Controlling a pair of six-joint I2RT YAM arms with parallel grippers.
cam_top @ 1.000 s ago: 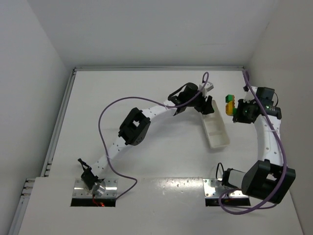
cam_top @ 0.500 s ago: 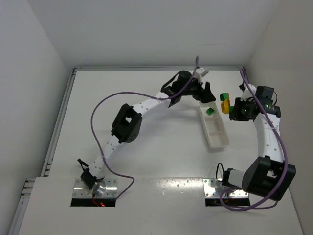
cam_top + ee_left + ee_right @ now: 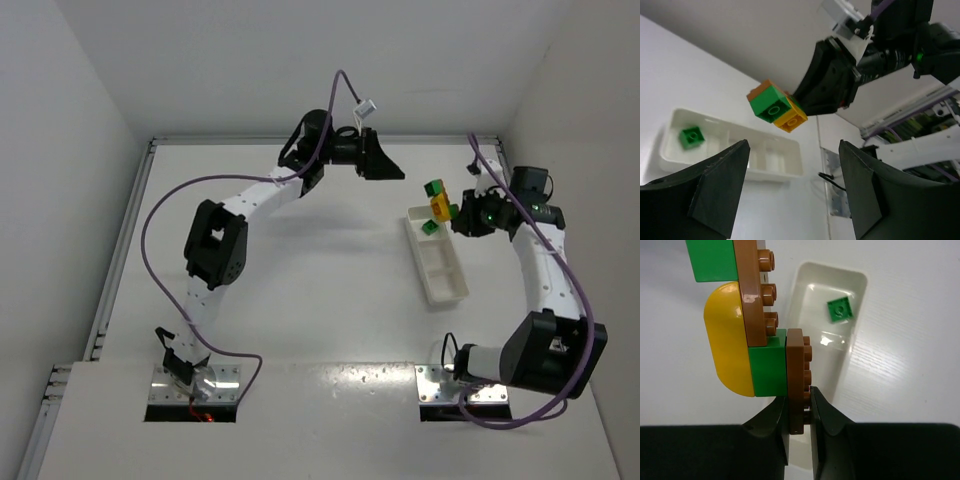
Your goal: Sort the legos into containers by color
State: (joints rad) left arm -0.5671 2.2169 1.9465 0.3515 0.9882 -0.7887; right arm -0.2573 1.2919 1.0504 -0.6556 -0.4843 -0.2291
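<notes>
One green brick (image 3: 840, 309) lies in the far end cell of the tray (image 3: 443, 275); the other cells look bare. Several more bricks, green, yellow and brown, are stuck together as a clump (image 3: 747, 325). The right gripper (image 3: 799, 407) is clenched on a brown plate at the clump's edge and holds it in the air near the tray's far end. Pinching that thin plate leaves the rest of the clump jutting free, which I judge is so the other arm can pull a piece off.

The left gripper (image 3: 390, 168) hangs released, jaws wide and holding nothing. It is raised at the far side, well apart to the left of the clump, with its camera facing it. The clump juts out between the two grippers.

The obstacle is the clump itself. Its colours are locked together, so no piece can go into a cell until it is broken up, and the exposed pieces are small beside the open fingers. A purple cable (image 3: 146, 240) loops off the left arm, well away from the tray.
</notes>
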